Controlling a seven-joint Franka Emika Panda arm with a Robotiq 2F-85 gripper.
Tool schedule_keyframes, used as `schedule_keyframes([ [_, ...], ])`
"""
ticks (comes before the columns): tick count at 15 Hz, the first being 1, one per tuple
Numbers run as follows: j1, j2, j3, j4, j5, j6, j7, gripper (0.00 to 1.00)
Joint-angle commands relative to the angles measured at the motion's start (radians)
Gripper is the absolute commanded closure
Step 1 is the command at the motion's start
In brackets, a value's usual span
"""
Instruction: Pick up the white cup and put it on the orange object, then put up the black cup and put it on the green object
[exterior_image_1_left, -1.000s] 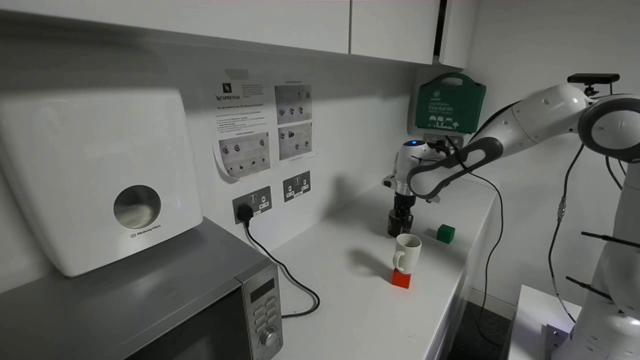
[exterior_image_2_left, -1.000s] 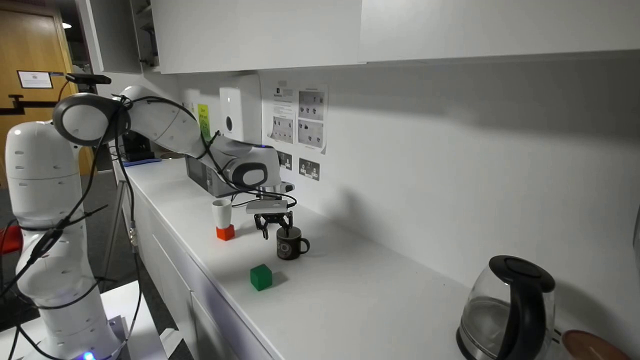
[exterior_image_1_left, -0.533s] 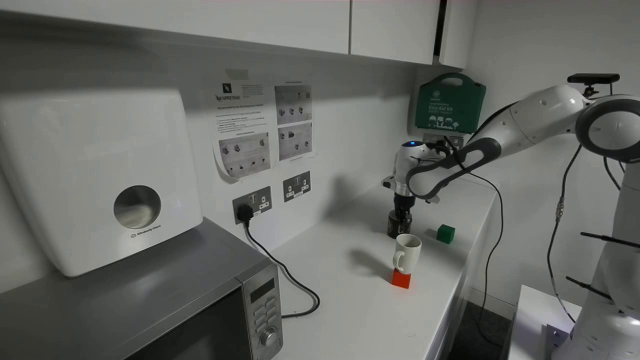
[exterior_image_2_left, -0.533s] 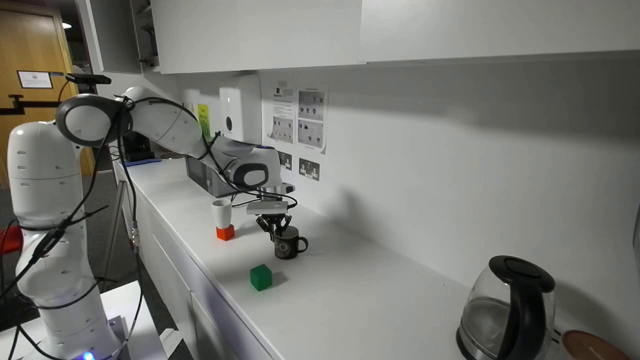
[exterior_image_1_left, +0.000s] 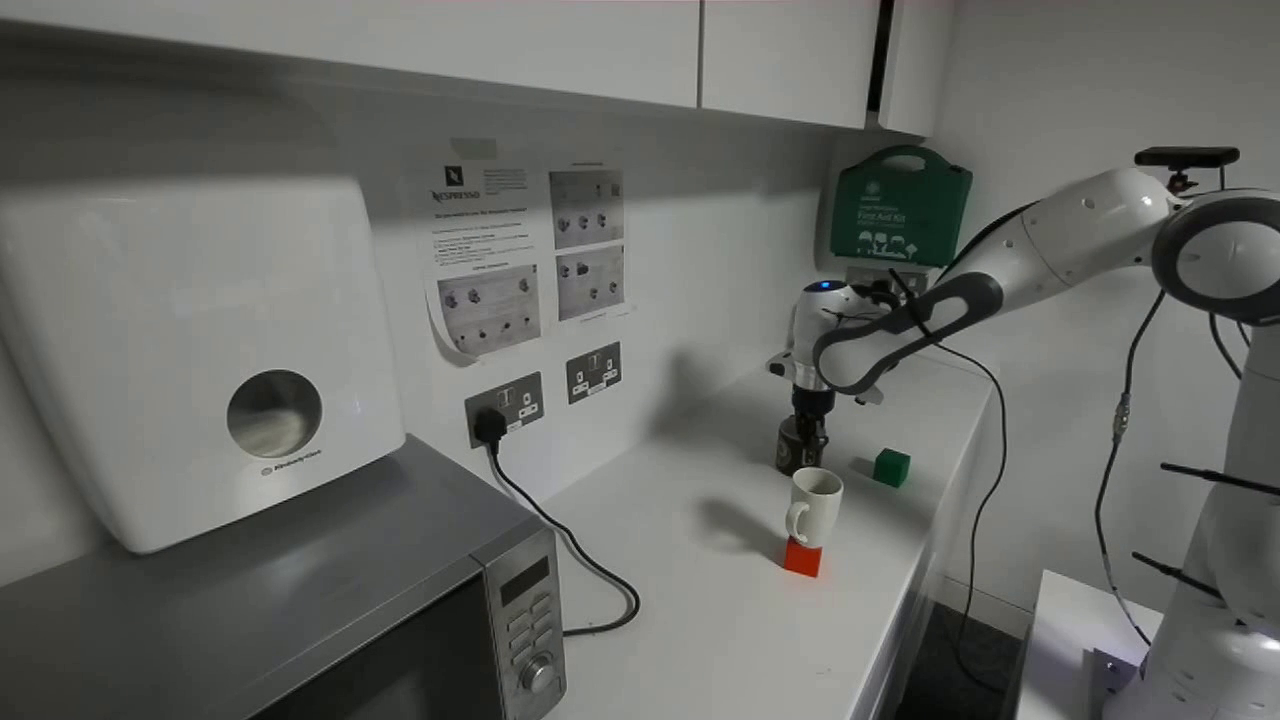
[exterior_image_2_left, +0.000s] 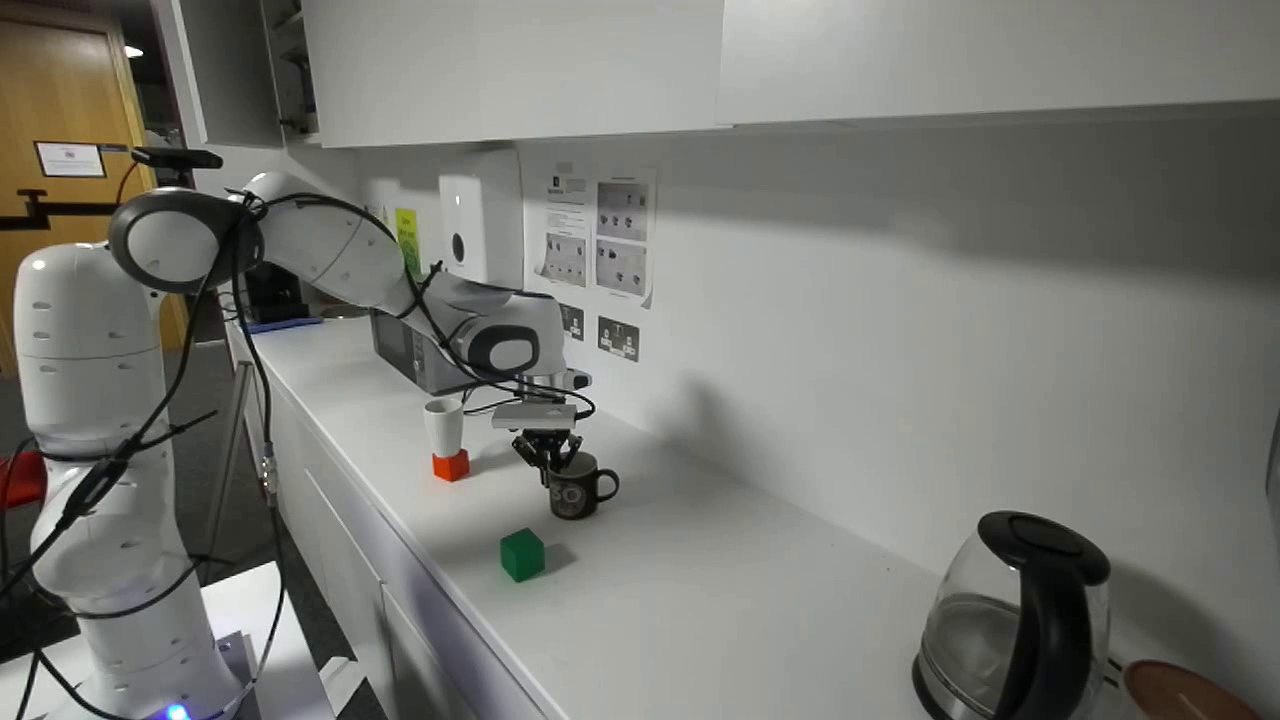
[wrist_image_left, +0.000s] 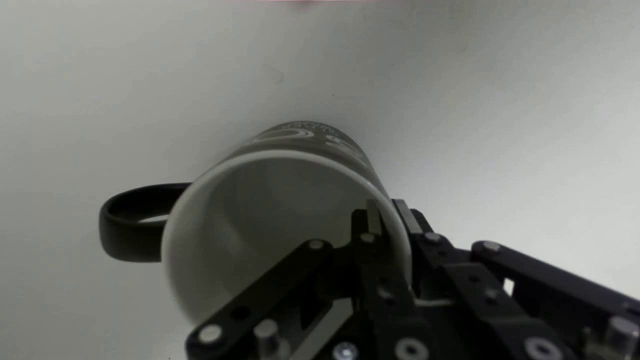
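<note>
The black cup (exterior_image_2_left: 573, 497), pale inside with a dark handle, stands upright on the counter. My gripper (wrist_image_left: 391, 214) is shut on its wall in the wrist view, one finger inside the cup and one outside, with the rim between them. In an exterior view the gripper (exterior_image_2_left: 547, 474) points down at the cup's near side, away from the handle. The white cup (exterior_image_1_left: 819, 506) rests upright on the orange object (exterior_image_1_left: 802, 560), seen in both exterior views. A small green object (exterior_image_2_left: 522, 555) sits on the counter a short way from the black cup, nothing on top of it.
A glass kettle (exterior_image_2_left: 1020, 610) stands at one end of the counter, with a brown round item (exterior_image_2_left: 1185, 692) beside it. Toward the opposite end is a microwave (exterior_image_1_left: 420, 600). The wall runs along the counter's back, and cupboards (exterior_image_2_left: 520, 70) hang above.
My gripper, open a second ago with one finger in the black cup, has shut on the cup's wall. The cup has shifted slightly and turned a little. The white cup and both blocks have not moved.
</note>
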Motion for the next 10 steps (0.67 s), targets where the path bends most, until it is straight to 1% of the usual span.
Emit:
schedule_keyframes([
  [1, -0.020, -0.063, 0.002, -0.019, 0.006, -0.038, 0.000, 0.98],
  [6, -0.027, -0.125, -0.005, -0.044, 0.021, -0.081, 0.037, 0.98],
  [10, -0.032, -0.205, -0.020, -0.080, 0.038, -0.129, 0.075, 0.98],
])
